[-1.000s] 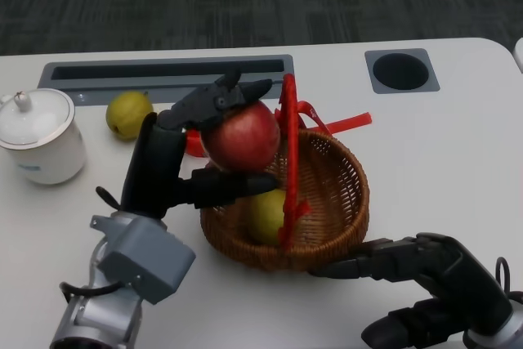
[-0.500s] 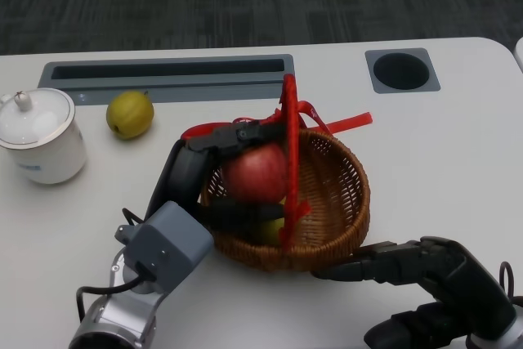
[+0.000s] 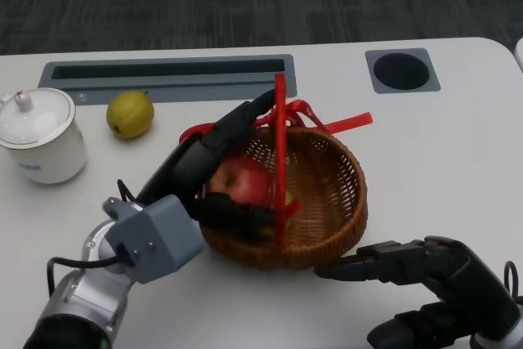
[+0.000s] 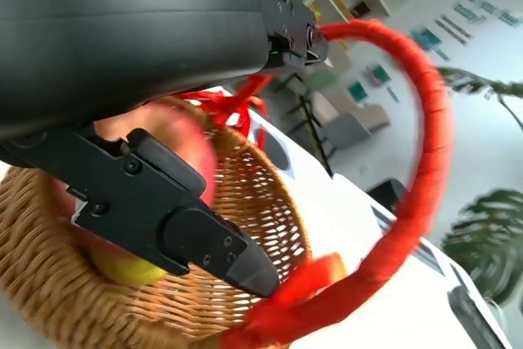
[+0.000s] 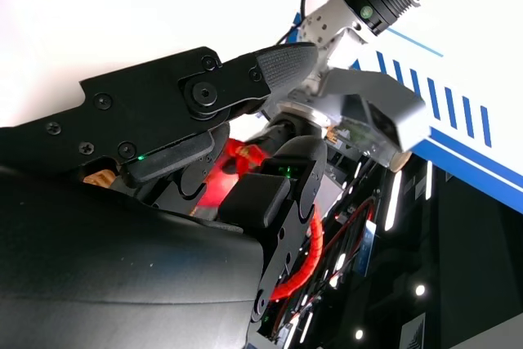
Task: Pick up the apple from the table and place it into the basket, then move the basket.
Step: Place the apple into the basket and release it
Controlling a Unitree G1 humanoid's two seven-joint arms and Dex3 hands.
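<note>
The red apple lies inside the wicker basket, on top of a yellow-green fruit. My left hand reaches into the basket around it. Its fingers stretch over the rim toward the red handle, clear of the apple, and the thumb lies below it. The left wrist view shows the apple blurred behind the thumb, with the basket and its handle beyond. My right hand is held above the table at the lower right, holding nothing, a fingertip toward the basket.
A yellow-green fruit and a white lidded cup stand at the left. A grey cable slot and a round grey hole sit along the table's far side. The right wrist view shows my left arm.
My left hand carried the apple from above the rim down into the basket, and its fingers have straightened off it. The right hand has barely moved.
</note>
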